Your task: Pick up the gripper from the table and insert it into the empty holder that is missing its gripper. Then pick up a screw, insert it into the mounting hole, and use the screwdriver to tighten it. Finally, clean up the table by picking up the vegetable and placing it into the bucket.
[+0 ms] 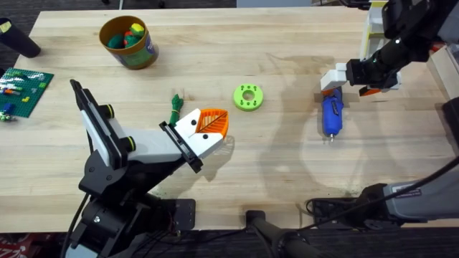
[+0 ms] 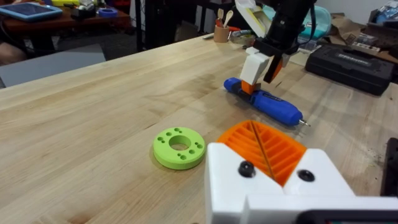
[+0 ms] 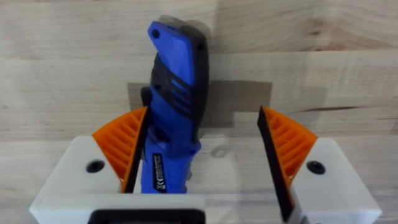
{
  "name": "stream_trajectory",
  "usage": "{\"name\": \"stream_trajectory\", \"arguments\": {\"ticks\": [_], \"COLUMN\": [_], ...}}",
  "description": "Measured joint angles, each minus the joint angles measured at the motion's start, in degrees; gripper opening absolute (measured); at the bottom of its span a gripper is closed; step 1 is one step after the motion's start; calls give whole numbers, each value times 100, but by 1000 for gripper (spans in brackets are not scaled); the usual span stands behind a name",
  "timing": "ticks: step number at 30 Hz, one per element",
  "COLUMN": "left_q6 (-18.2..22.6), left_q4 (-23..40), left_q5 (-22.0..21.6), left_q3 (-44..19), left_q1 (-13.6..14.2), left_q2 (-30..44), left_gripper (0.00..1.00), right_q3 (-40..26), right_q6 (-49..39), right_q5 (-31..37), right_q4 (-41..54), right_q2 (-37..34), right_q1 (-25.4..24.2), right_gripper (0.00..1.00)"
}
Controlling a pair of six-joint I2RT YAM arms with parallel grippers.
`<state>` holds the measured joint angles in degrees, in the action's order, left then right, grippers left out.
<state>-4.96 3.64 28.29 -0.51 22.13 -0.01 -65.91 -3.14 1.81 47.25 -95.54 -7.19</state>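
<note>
Right gripper [image 3: 202, 155] astride lengthwise screwdriver [image 3: 174, 106], perhaps.

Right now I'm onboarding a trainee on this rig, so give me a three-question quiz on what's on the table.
1. True or false: the right gripper is open around the screwdriver.
2. What lies nearest the left gripper?
A. the bucket
B. the vegetable
C. the screwdriver
3. Fill in: between the vegetable and the screwdriver lies a lime green ____.

Key: 1 true; 2 B; 3 ring.
</note>
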Motion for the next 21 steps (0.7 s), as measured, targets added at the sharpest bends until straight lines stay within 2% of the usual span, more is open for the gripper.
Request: {"name": "stream_trajectory", "arguments": {"ticks": [2, 7, 12, 16, 21], "left_q6": [-5, -5, -3, -3, -1], "left_q4": [-22, -22, -22, -22, -22], "left_q5": [0, -2, -4, -4, -4], "left_q3": [0, 0, 0, 0, 0], "left_q1": [0, 2, 0, 0, 0], "left_q2": [4, 6, 4, 7, 7], "left_gripper": [13, 13, 13, 13, 13], "right_q3": [13, 13, -38, -177, -268], "right_q6": [-9, -179, -269, -10, 589], "right_q5": [-59, -707, -936, -903, -657], "right_q4": [-33, 2, 391, 605, 651], "right_q2": [-20, -20, -20, 20, 402], "right_q1": [-25, -45, 0, 16, 77], "right_gripper": [988, 988, 988, 988, 988]}}
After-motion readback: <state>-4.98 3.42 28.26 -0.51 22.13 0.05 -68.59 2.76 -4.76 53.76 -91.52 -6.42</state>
